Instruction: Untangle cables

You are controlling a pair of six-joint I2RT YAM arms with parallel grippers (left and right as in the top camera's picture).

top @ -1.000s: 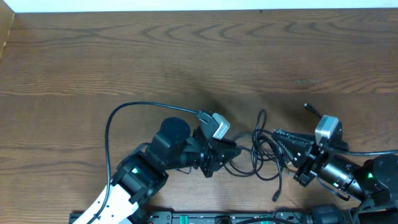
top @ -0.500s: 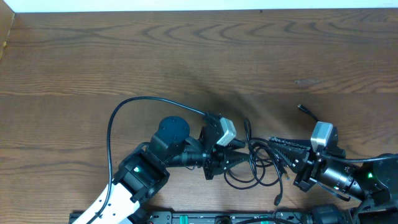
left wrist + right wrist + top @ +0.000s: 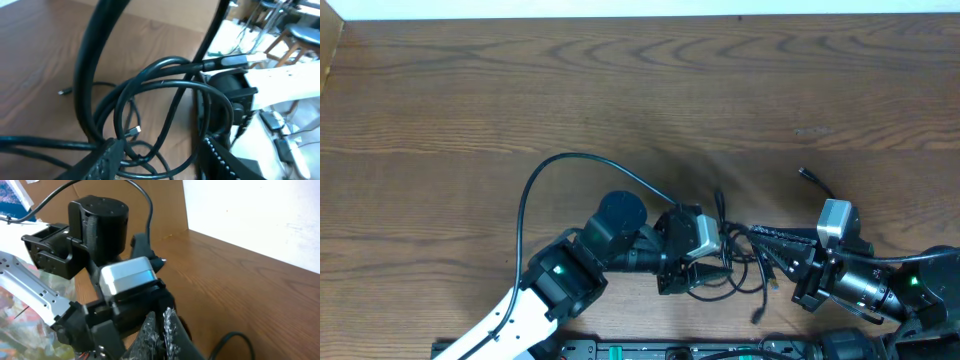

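Observation:
The cables point(image 3: 745, 268) hang as a tangle of thin black loops above the wooden table point(image 3: 620, 90), between my two grippers. One plug end point(image 3: 803, 174) sticks out to the upper right; another point(image 3: 758, 316) points toward the front edge. My left gripper point(image 3: 712, 268) is pushed into the tangle from the left. Seen from the left wrist, the left gripper point(image 3: 165, 160) is open, and cable loops point(image 3: 165, 85) cross the gap between its jaws. My right gripper point(image 3: 757, 232) points left at the tangle. Its fingers point(image 3: 172, 325) are pressed together; I cannot see whether a cable is pinched.
The left arm's thick black lead point(image 3: 570, 160) arcs over the table left of the tangle. The robot's base rail point(image 3: 700, 350) runs along the front edge. A white wall point(image 3: 620, 10) borders the far side. The left wrist's silver camera box point(image 3: 125, 277) sits close before the right gripper.
My left gripper has slid right into the tangle and opened its jaws. The cable loops have bunched tighter and shifted toward the front. The right gripper has shifted slightly and stays shut.

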